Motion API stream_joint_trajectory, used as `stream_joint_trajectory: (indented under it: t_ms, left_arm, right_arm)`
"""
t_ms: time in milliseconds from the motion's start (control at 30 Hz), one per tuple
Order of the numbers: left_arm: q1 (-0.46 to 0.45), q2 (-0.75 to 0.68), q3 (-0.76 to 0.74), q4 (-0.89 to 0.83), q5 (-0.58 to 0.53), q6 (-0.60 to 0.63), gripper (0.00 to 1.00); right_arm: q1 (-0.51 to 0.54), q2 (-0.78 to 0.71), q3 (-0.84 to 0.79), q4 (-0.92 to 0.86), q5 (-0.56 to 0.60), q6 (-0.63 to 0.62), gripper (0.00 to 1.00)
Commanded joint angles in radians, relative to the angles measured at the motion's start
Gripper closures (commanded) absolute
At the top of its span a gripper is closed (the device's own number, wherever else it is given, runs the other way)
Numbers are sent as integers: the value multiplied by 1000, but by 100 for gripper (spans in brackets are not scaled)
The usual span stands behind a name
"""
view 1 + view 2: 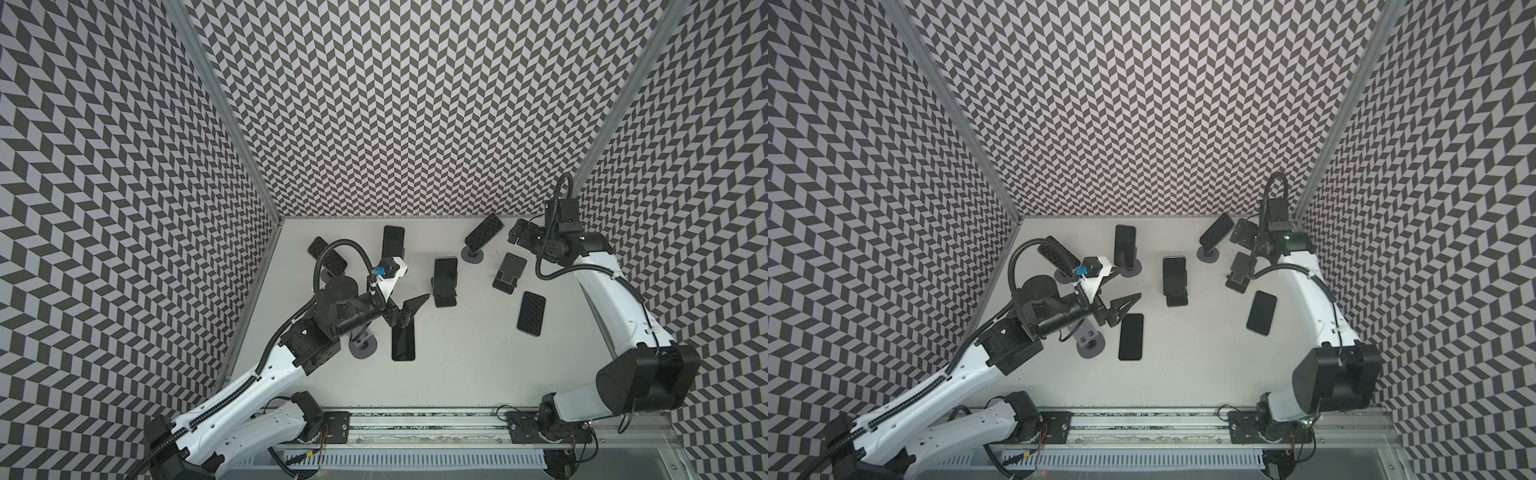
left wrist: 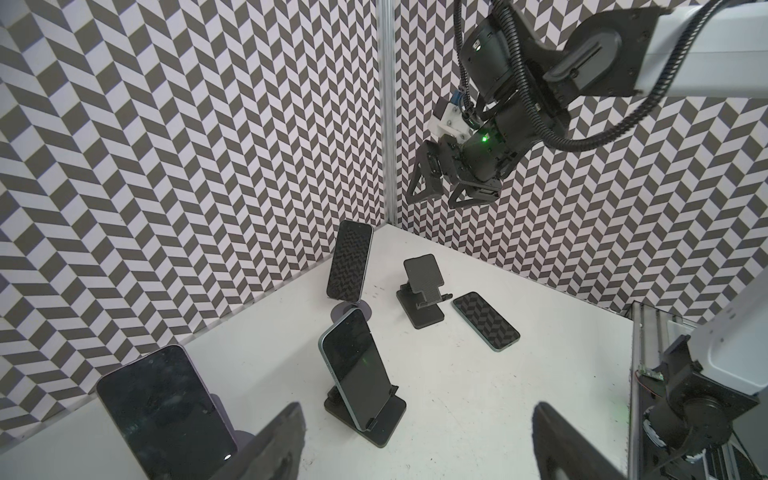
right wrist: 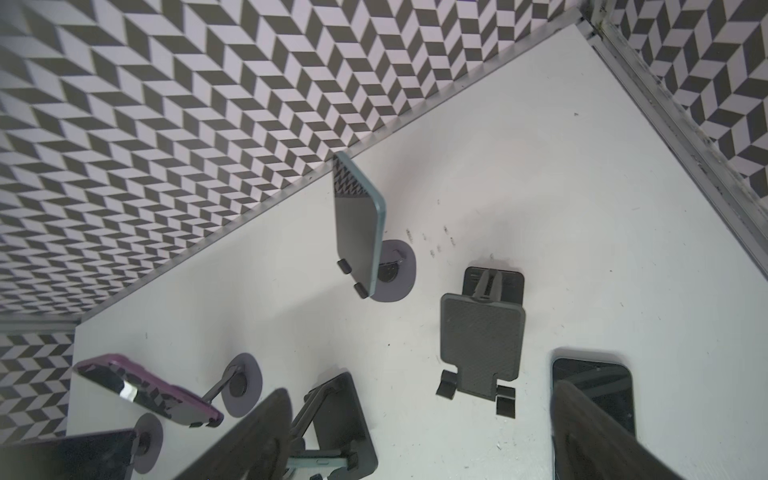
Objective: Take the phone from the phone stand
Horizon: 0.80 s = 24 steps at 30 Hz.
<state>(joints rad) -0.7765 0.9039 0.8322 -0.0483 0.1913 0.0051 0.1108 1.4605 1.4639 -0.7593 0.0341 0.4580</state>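
Both pincers are released and grip nothing. From my console I see the left pincer with its jaws spread over the far end of the near flat phone. I can't judge from above how high it hangs. The right pincer hovers with its jaws parted at the back right, near the corner phone.

Everything sits on the white table. I count four phones on stands:
- The centre phone leans on the black centre stand, mid-table between the two arms.
- The back phone stands nearly upright near the back wall. In the top left view the left wrist camera housing covers part of its support.
- The left phone tilts on a stalk by the left wall.
- The corner phone tilts on the grey round stand.

The empty black stand sits just beside the far flat phone, which lies screen up on the table. The empty grey stand sits under the left arm, beside the near flat phone.
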Motion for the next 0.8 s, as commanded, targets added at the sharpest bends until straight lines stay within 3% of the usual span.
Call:
stream_joint_trajectory:
  t_ms: [0, 200, 767]
  left_arm:
    - [15, -33, -30, 29, -40, -17, 14]
    - [31, -62, -56, 33, -75, -33, 14]
    - [41, -100, -81, 21, -123, -59, 15]
  right_arm:
    - [111, -48, 14, -3, 52, 18, 6]
    - [275, -100, -52, 32, 134, 49, 7]
    - [432, -103, -133, 151, 163, 64, 9]
